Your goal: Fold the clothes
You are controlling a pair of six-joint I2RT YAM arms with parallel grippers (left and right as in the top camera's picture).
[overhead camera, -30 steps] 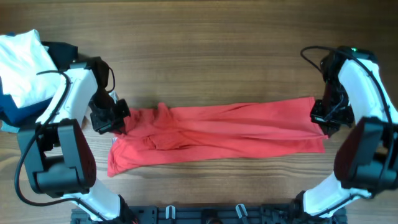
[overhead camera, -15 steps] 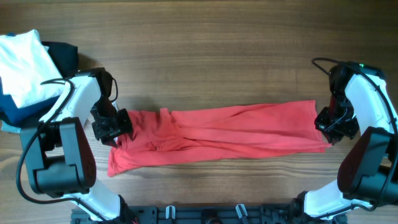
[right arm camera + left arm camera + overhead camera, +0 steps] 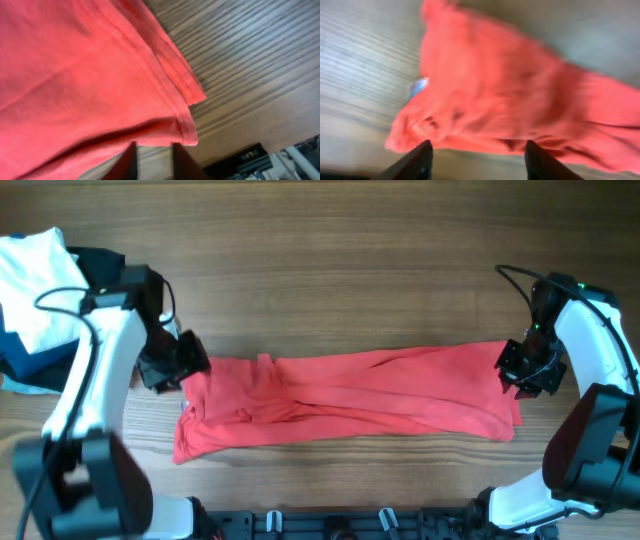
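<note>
A red garment (image 3: pixel 350 395) lies stretched in a long, wrinkled band across the wooden table (image 3: pixel 330 270). My left gripper (image 3: pixel 186 368) hovers at its left end. In the left wrist view that left gripper (image 3: pixel 480 162) is open, with bare table between its dark fingers (image 3: pixel 422 160) and the blurred red cloth (image 3: pixel 510 95) just beyond them. My right gripper (image 3: pixel 516 372) is at the garment's right end. In the right wrist view the right gripper (image 3: pixel 154 162) is slightly open, wood showing in the gap, and the hemmed red corner (image 3: pixel 187 132) lies just past the fingertips (image 3: pixel 129 161).
A heap of white and dark blue clothes (image 3: pixel 40 290) sits at the table's far left. A black rail (image 3: pixel 330 525) runs along the front edge. Cables loop above the right arm (image 3: pixel 585 330).
Both grippers have opened and let go of the red garment's ends, which now rest on the table. The left arm has risen slightly and still hovers at the cloth edge.
</note>
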